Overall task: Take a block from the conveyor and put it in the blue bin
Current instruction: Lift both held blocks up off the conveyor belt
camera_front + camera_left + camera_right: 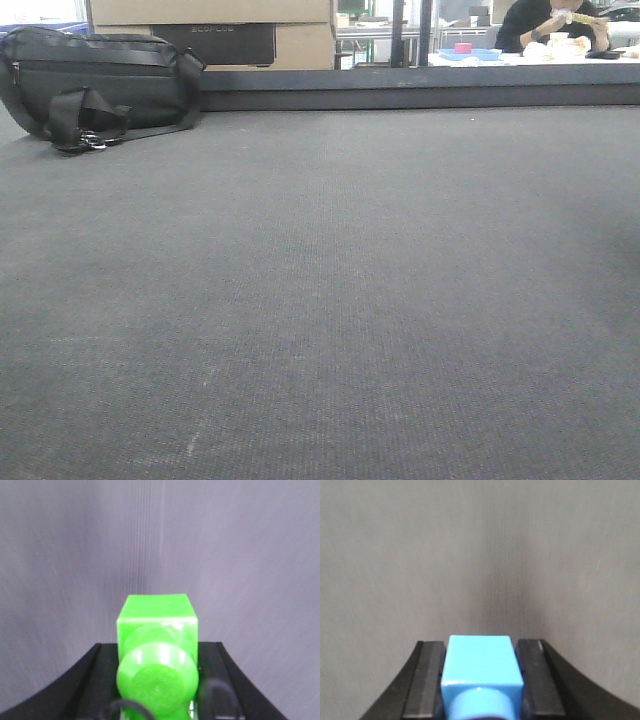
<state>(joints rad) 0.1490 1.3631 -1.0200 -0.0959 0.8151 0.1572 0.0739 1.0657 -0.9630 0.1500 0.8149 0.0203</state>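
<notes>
The left claw (159, 647) pinches a green block (156, 612) and the right claw (481, 646) pinches a blue block (480, 662) — each squeezed tight, I think so it won't fall — over the grey conveyor (320, 300).

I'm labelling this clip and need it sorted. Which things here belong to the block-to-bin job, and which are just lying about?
Job:
- conveyor
- green block, held in the left gripper
- blue block, held in the right gripper

Lying about:
- black bag at the belt's far left
- cardboard boxes and a seated person beyond the belt
</notes>
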